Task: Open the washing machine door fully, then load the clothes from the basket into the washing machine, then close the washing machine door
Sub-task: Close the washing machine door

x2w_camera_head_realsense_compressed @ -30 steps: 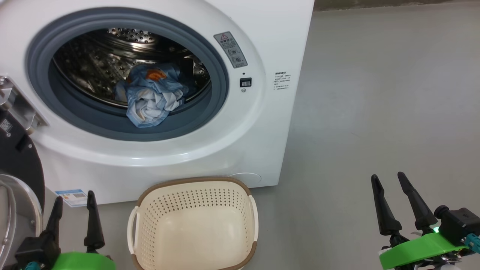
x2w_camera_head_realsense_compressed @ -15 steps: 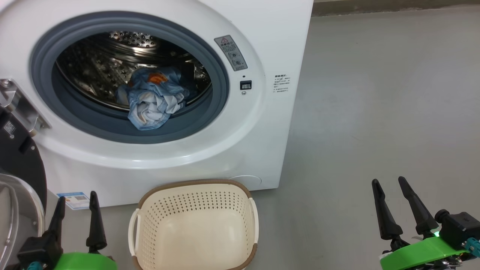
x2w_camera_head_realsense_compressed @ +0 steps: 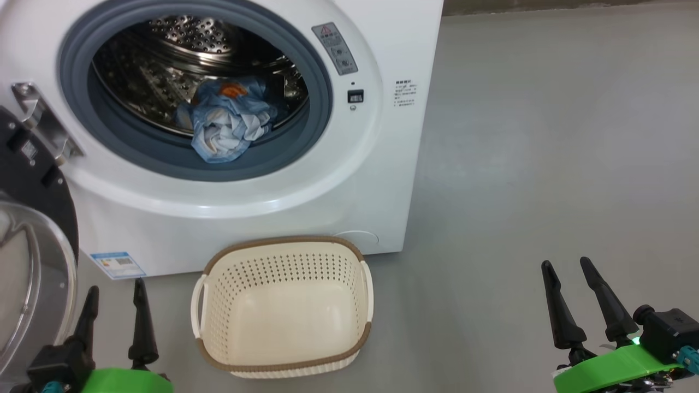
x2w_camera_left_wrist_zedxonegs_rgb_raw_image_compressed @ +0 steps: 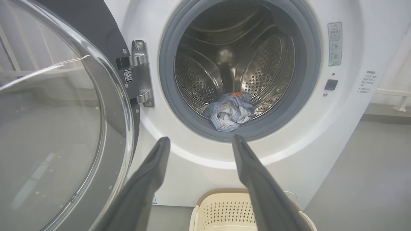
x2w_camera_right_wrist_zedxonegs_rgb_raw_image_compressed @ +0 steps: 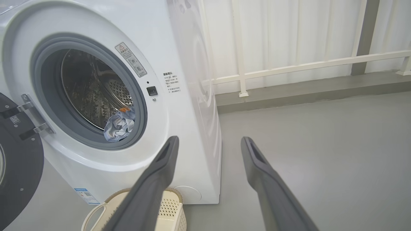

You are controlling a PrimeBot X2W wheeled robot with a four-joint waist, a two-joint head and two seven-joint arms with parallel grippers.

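- Two empty grippers: my left gripper and right gripper stand wide apart, holding nothing, as a second ago.
- Only my view has shifted; nothing itself moved.
- The clothes lie at the drum lip; the basket is empty.
- The washing machine door hangs open on my left: I judge only closing remains.

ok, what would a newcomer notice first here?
The washing machine stands open at upper left of the head view, a crumpled blue garment in the drum. The cream basket sits empty on the floor before it; the door hangs wide at far left.
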